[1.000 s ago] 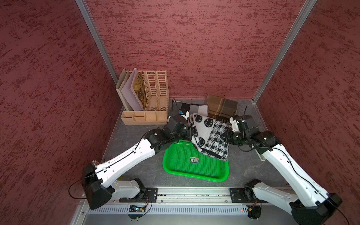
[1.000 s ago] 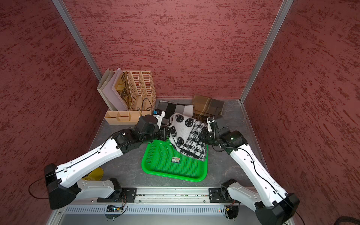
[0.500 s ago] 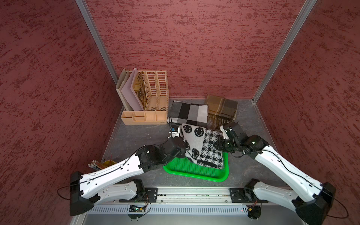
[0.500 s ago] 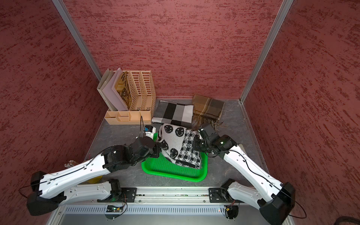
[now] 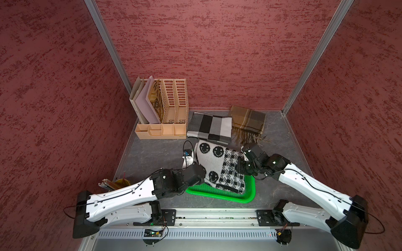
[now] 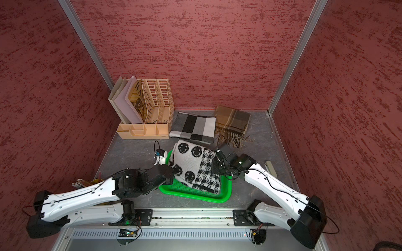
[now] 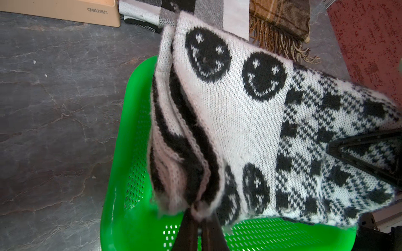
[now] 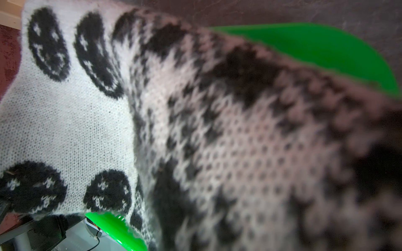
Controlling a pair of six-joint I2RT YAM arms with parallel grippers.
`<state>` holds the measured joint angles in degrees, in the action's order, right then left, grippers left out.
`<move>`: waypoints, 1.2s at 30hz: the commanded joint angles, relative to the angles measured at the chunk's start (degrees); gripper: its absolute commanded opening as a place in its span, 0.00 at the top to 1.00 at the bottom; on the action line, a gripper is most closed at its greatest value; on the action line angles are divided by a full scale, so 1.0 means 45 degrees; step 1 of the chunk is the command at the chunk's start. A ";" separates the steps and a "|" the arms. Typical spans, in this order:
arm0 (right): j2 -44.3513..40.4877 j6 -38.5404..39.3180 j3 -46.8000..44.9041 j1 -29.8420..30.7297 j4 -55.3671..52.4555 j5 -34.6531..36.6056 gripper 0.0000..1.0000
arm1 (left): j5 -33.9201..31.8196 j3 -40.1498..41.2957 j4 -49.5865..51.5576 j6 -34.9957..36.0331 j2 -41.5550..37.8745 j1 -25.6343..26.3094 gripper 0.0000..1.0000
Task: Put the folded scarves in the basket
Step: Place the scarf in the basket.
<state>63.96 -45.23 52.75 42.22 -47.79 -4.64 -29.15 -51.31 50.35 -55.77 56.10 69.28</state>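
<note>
Left end effector (image 7: 200, 214) pinched shut on the stacked layers at one edge of the folded scarf (image 5: 219, 167); right end effector (image 5: 237, 167) closed on the opposite, checked edge. Scarf slung between the two over the basket (image 5: 219, 196) — near edge low inside the green rim, far edge with the smiley faces reaching past the far rim toward the grey check scarf (image 5: 210, 128). Contact with the basket floor not resolvable in any view.

Step in hand, by judgement: final lowering and release.

For a clean placement:
- Draw the bundle slightly toward the robot first, to bring the far edge inside the rim rather than onto it.
- Lower both sides together and level, to stop the fold sliding toward either grip.
- Mind the layers fanning apart beside the left fingers (image 7: 186, 230) — a likely place for the fold to open on release.
- Release only with the weight resting on the basket floor, both grips opening at once.
- Withdraw outward and upward, clear of the loose knit, to avoid snagging a loop and dragging the scarf back over the rim.
</note>
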 commanded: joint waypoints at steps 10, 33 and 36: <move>0.0180 0.0295 0.0621 0.0072 -0.0766 0.0814 1.00 | -0.1037 0.0260 0.1399 -0.2138 -0.0073 0.1420 1.00; 0.1416 -0.0203 -0.1329 0.0072 0.0669 0.1550 1.00 | -0.0655 0.1732 0.0859 -0.3026 0.0997 0.1501 1.00; 0.1562 -0.0233 -0.1347 0.0072 0.0681 0.1806 1.00 | -0.0584 0.1932 0.0776 -0.3225 0.1219 0.1500 1.00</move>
<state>70.76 -46.24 46.94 42.28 -46.02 -1.43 -31.40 -43.99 52.88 -68.86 60.82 75.88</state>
